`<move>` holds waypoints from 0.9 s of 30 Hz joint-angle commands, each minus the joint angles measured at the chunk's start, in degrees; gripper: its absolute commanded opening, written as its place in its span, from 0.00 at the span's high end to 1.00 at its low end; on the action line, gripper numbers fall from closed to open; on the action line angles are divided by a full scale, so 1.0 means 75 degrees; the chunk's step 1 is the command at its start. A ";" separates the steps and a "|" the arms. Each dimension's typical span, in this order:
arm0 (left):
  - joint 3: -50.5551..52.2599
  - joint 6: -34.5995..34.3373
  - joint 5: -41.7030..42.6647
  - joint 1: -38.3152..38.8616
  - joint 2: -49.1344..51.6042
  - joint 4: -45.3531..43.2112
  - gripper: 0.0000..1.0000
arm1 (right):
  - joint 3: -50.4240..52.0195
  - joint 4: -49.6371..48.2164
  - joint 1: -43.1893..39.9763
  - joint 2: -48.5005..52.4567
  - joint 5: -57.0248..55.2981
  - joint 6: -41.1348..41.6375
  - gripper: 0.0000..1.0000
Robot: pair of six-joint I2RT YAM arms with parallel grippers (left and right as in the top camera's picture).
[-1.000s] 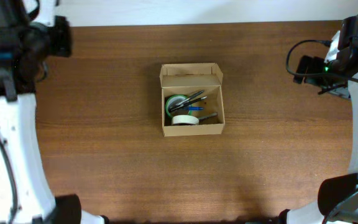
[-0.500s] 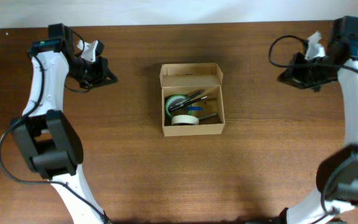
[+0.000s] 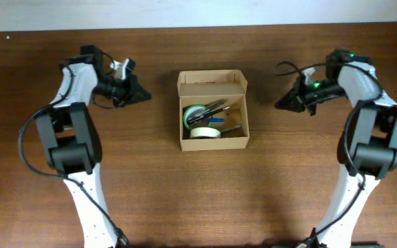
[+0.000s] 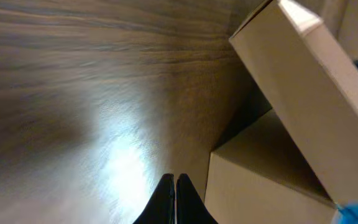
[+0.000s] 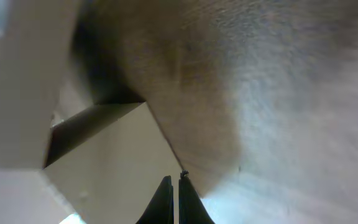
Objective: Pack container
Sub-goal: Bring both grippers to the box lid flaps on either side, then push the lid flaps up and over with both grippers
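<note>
The container (image 3: 212,143), a small tan cardboard box, sits at the table's middle with its flap lid (image 3: 211,85) standing open at the back. Inside lie a green tape roll (image 3: 193,113), a white tape roll (image 3: 203,132) and a few pens (image 3: 217,107). My left gripper (image 3: 144,96) is shut and empty, pointing at the box from its left with a gap between. My right gripper (image 3: 279,105) is also shut and empty, to the box's right. The left wrist view shows the shut tips (image 4: 174,181) near the container's wall (image 4: 272,162). The right wrist view shows the shut tips (image 5: 175,182) before the container (image 5: 104,174).
The brown wooden table (image 3: 198,200) runs around the box on all sides. A pale wall strip (image 3: 198,10) borders the table's far edge. Both arms' cables hang beside their wrists.
Both arms have swung in from the table's far corners toward the box, the left from the left and the right from the right. The box and its contents have not moved.
</note>
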State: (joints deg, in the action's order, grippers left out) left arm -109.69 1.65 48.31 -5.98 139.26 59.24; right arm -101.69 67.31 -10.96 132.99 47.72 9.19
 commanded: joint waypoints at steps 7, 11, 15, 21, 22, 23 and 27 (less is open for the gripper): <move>0.0029 -0.0941 0.0533 0.0938 0.0490 -0.1023 0.97 | 0.0087 -0.0842 0.0632 0.0364 0.0667 -0.0152 0.96; 0.0029 -0.1134 0.0533 0.1093 0.0589 -0.1282 0.96 | 0.0087 -0.1244 0.0813 0.0367 0.0667 0.0085 0.96; 0.0029 -0.1198 0.0533 0.1163 0.0589 -0.1457 0.96 | 0.0087 -0.1769 0.0903 0.0420 0.0670 0.0475 0.96; 0.0029 -0.2122 0.1035 0.1163 0.0589 -0.2538 0.94 | 0.0087 -0.2806 0.0956 0.0455 0.0979 0.0860 0.96; 0.0029 -0.2285 0.1139 0.1163 0.0589 -0.2731 0.94 | 0.0087 -0.2917 0.0965 0.0455 0.0985 0.0976 0.96; 0.0029 -0.2465 0.1241 0.1163 0.0589 -0.2943 0.93 | 0.0087 -0.3005 0.0970 0.0458 0.0982 0.1049 0.96; 0.0029 -0.2850 0.1338 0.1198 0.0589 -0.3305 0.93 | 0.0087 -0.3162 0.1058 0.0507 0.0825 0.1239 0.96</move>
State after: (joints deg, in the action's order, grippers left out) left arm -109.54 -15.55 55.55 2.68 143.06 35.07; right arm -101.23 44.12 -3.97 135.61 53.23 16.51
